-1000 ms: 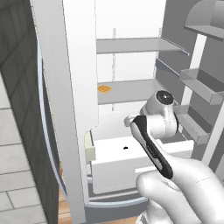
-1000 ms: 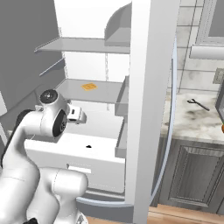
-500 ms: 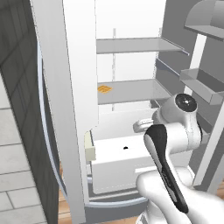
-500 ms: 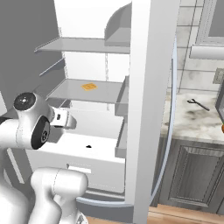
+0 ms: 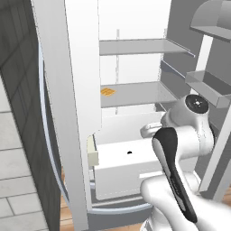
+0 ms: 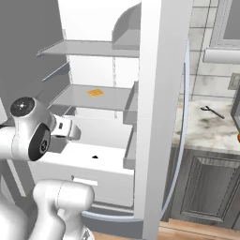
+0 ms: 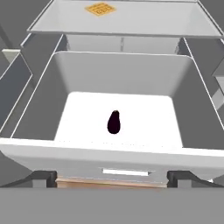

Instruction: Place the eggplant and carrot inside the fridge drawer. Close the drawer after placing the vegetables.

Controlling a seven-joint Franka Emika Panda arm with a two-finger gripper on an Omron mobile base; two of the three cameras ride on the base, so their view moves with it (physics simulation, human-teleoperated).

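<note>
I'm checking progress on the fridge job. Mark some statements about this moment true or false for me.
1. The eggplant lies on the floor of the fridge drawer. True.
2. The drawer is pushed shut. False: it stands pulled out.
3. The carrot lies beside the eggplant in the drawer. False: the eggplant is alone there.
4. A flat orange square sits on the shelf above the drawer. True.
5. The tool grips the eggplant. False: its fingers are open, holding nothing.
</note>
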